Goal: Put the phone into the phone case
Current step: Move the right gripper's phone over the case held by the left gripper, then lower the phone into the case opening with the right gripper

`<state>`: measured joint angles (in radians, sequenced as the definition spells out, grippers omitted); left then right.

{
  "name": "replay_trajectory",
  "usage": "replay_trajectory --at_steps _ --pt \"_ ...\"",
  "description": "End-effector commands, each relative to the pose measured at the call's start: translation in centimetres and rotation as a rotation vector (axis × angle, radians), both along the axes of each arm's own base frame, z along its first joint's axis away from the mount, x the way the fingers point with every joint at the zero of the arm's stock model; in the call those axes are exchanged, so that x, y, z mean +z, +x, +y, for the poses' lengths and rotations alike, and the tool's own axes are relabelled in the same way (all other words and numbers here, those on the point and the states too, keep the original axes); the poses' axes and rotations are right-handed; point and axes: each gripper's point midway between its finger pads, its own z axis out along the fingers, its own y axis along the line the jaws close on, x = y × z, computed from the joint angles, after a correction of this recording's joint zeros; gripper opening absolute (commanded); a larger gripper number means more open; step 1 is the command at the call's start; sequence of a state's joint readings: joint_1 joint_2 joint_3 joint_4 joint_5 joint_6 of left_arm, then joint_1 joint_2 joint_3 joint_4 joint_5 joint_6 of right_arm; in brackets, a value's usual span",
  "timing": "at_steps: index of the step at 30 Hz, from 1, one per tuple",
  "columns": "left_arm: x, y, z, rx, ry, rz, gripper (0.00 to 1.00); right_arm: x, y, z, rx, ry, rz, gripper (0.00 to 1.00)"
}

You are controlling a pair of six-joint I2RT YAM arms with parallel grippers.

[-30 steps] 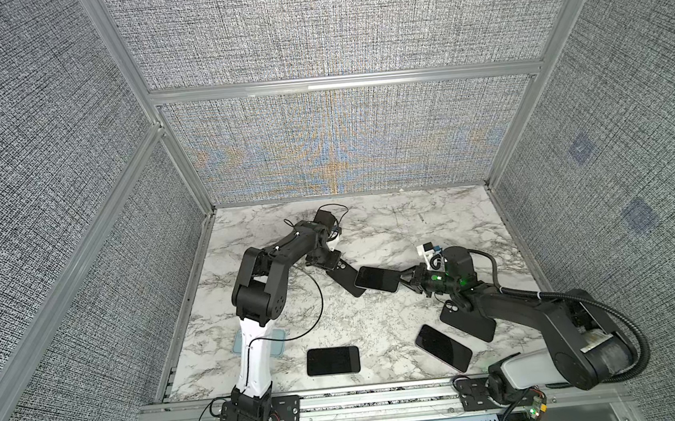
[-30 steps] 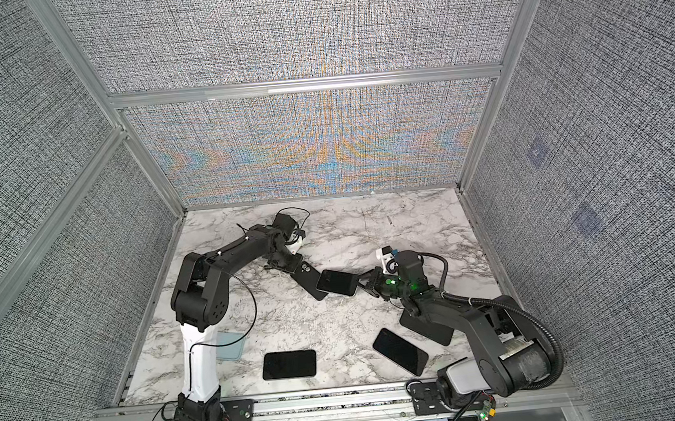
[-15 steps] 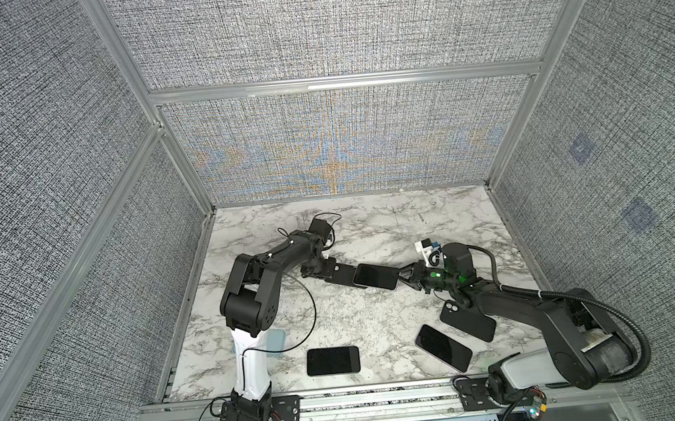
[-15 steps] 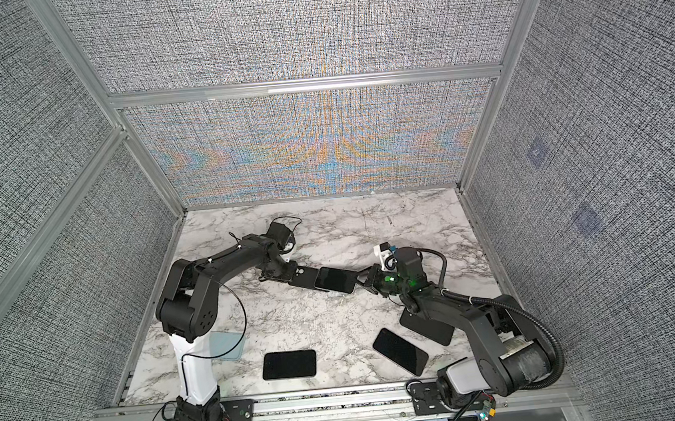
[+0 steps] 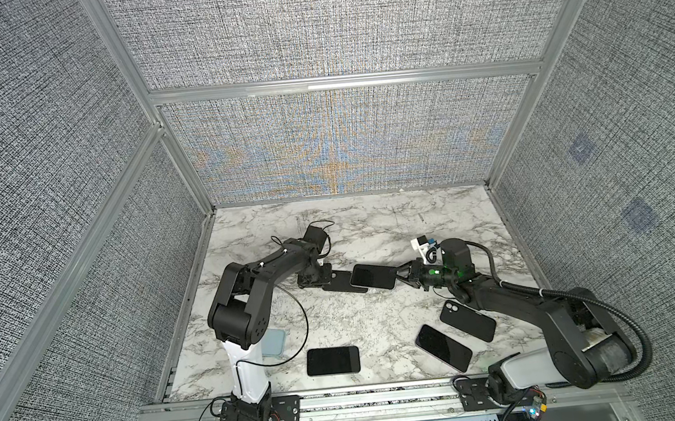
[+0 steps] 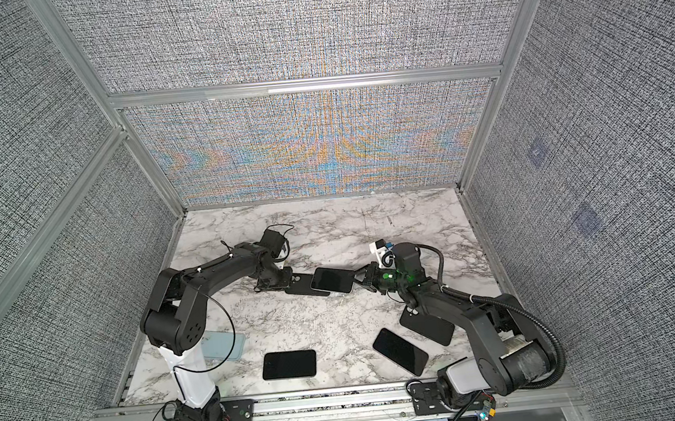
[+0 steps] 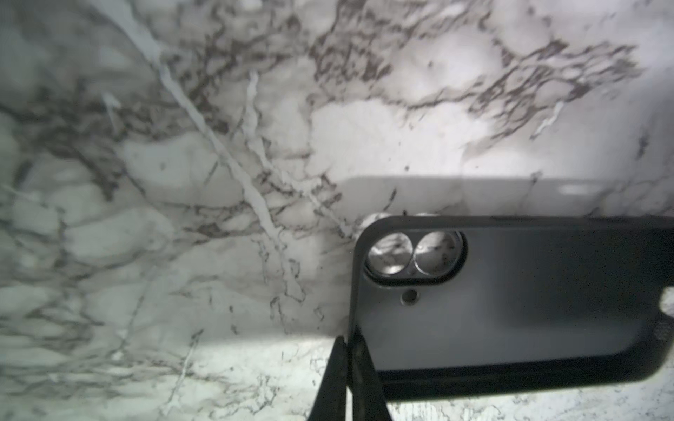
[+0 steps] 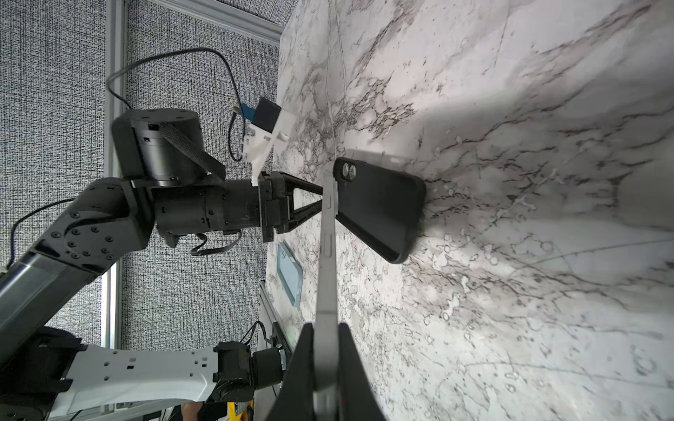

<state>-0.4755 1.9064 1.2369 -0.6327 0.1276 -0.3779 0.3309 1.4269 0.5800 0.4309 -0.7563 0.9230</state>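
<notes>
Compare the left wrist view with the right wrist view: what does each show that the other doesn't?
Left wrist only: marble visible through the phone case's camera cutout. Right wrist only: the phone edge-on in the shut right pincer, the left arm, and a light blue case lying on the table. Both: the black phone case, the left pincer shut on its edge, and the marble table.

left pincer point(image 5: 328, 279): clamped, low | right pincer point(image 5: 399, 275): clamped, raised, opposite
</notes>
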Motion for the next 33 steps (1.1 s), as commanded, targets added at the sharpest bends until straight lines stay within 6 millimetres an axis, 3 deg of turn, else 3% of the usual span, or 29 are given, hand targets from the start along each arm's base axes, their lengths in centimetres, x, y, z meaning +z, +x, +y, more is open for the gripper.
replay_trajectory --at_steps 1,11,18,28,33 --pt "0.3 -0.2 -0.6 0.087 -0.062 0.006 0.07 1.1 -0.3 0.8 0.054 0.029 -0.025 0.0" --pt "0.7 -2.0 0.2 0.199 -0.078 0.019 0.09 1.0 -0.5 2.1 0.14 0.037 -0.003 0.0" --pt "1.0 -2.2 -0.2 0.205 -0.114 0.001 0.23 1.1 0.0 3.0 0.189 0.032 0.012 0.0" --pt "3.2 -1.4 0.3 0.233 -0.127 -0.044 0.41 -0.2 0.7 3.4 0.26 -0.062 0.037 0.0" --pt "3.3 -1.0 0.0 0.239 -0.174 -0.045 0.44 -0.9 1.3 3.6 0.272 -0.079 0.05 0.0"
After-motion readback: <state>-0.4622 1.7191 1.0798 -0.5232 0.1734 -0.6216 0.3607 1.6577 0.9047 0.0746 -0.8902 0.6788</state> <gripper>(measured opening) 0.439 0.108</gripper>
